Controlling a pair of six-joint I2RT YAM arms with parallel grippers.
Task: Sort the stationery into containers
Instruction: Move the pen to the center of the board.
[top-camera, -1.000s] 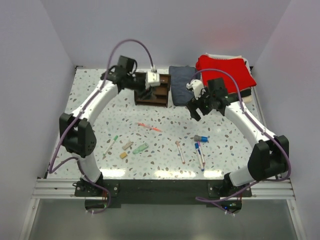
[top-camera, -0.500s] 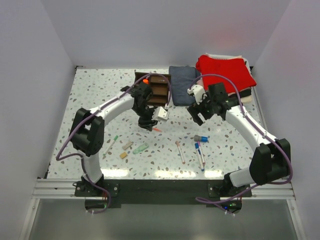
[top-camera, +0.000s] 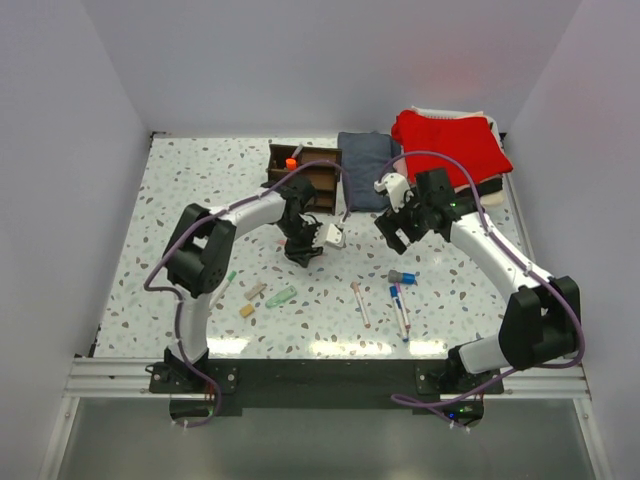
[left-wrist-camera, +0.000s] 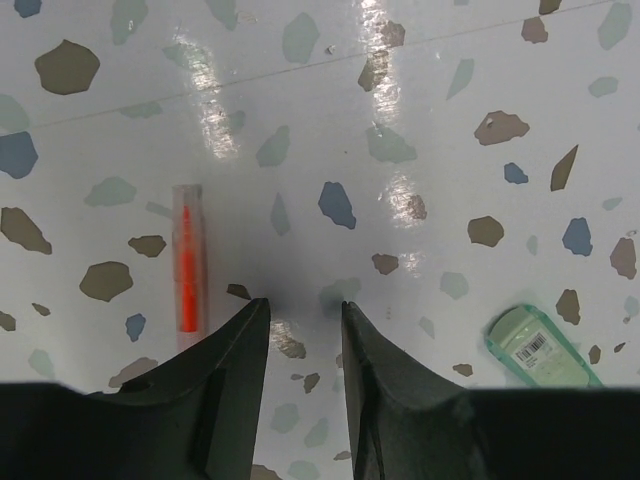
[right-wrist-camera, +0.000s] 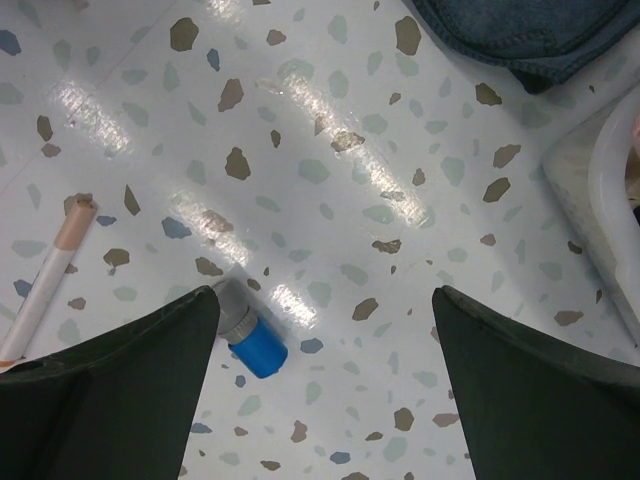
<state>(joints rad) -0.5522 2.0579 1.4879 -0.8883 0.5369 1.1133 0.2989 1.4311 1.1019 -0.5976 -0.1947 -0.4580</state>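
While my left jaws hang narrowly spread and empty, the red pen (left-wrist-camera: 187, 262) lies just beside them on the surface (left-wrist-camera: 430, 90), not between. My right jaws are wide apart. Only the top view shows the organizer (top-camera: 305, 178) by the far edge.

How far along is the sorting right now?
Done: one marker stands in the organizer. In hand: nothing; the left pincer hovers open beside the red pen, the right pincer open over the blue-capped piece. Left: the other pens, green piece, tan blocks on the table.

One end of the red pen (left-wrist-camera: 186, 265) and a corner of the pale green piece (left-wrist-camera: 535, 345) are hidden behind the left jaws.
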